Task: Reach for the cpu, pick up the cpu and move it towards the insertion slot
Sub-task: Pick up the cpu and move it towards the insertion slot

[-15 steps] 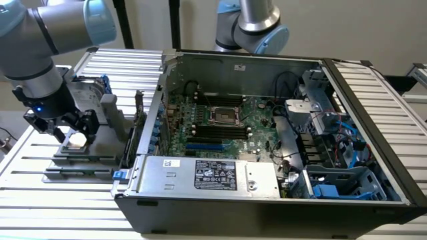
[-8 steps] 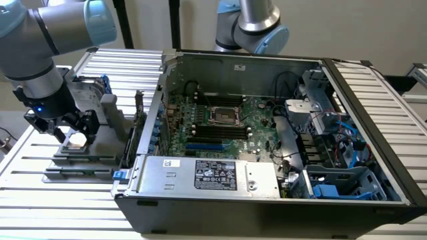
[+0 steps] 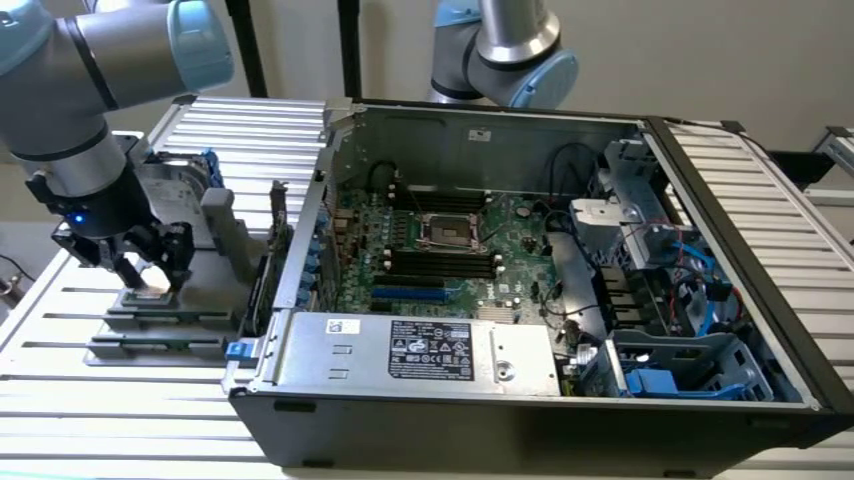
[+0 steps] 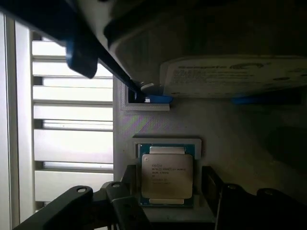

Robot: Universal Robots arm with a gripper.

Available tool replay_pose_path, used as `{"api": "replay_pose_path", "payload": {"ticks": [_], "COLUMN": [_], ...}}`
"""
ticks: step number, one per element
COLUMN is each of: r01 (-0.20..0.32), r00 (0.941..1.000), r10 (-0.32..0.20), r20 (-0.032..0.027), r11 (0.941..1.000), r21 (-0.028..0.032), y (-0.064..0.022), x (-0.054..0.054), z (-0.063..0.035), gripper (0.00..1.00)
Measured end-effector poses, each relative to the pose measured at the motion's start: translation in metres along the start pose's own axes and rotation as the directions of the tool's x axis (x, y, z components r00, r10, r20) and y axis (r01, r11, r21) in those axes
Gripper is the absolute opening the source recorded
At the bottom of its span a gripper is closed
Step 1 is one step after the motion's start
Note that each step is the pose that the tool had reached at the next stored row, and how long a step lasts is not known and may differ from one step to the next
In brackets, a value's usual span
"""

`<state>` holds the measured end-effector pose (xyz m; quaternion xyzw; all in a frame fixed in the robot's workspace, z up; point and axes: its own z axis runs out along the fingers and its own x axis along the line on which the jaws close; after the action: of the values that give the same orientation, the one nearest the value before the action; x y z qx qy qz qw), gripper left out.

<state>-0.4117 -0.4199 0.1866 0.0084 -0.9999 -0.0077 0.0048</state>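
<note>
Robotics lab, opened desktop computer case (image 3: pixel 534 432) on slatted metal table (image 3: pixel 120 425), robot arm (image 3: pixel 94 60) alongside

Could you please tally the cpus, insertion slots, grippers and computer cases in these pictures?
cpu: 1
insertion slot: 1
gripper: 1
computer case: 1
Total: 4

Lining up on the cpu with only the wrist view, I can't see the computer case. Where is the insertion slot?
Observer: The insertion slot sits on the motherboard inside the open case, toward the exterior view's right of the grey fixture holding the cpu.
Operator: Anything between them?
Observer: The case's side wall stands upright between fixture and slot.
Operator: What borders the slot?
Observer: Long black memory slots run along two opposite sides of it.
</note>
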Motion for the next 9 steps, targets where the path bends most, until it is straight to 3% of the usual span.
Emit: {"api": "replay_pose_path", "payload": {"ticks": [1, 9], "r01": [0.0, -0.001], "r00": [1.0, 1.0], "r10": [0.0, 0.001], "r20": [0.0, -0.0002], "r11": [1.0, 1.0], "r21": [0.0, 0.0008], "y": [0.0, 0.0], "x": [0.0, 0.0001], "z": [0.0, 0.0], "gripper": [0.61, 0.54]}}
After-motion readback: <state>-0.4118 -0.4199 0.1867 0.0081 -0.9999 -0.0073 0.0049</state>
